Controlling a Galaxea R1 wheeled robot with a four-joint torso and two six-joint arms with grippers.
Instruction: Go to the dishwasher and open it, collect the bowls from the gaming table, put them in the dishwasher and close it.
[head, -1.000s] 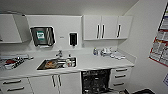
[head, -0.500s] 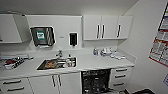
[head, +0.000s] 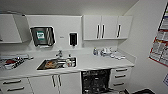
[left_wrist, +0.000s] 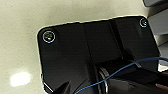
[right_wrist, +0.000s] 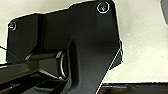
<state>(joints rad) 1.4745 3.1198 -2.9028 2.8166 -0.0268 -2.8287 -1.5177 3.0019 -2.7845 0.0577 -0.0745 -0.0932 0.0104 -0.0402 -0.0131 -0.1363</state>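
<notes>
Under the white countertop (head: 100, 63), right of the sink cabinet, the under-counter dishwasher (head: 95, 80) shows a dark open cavity with wire racks visible inside; door looks already dropped, though its lower edge is cut off by the picture, so can't confirm how far. My read: opening step done, bowl collection not. No coloured bowls or gaming table visible from this spot.

Stainless steel sink basin (head: 57, 64) sits left of the dishwasher, something orange-brown and a few items inside, too blurred to name. Chrome tap (head: 59, 53) behind it. Small bottles and white cups (head: 106, 52) are clustered at the counter's back right, near the wall, probably parked out of the working zone. Dark paper towel dispenser (head: 43, 36) and black soap dispenser (head: 73, 39) are wall-mounted above the sink for reach. White wall cabinets with black bar handles (head: 107, 27) hang above; white drawer stack (head: 121, 77) is just right of the dishwasher.

Room: right wall with red-bordered posters (head: 160, 45) closes in near the drawer stack, so the approach to the dishwasher is tight on that side and more open toward the left.

Both wrist views look down on pale speckled floor (left_wrist: 20, 45). Grippers: cannot tell whether either is wide, narrow or holding anything.
</notes>
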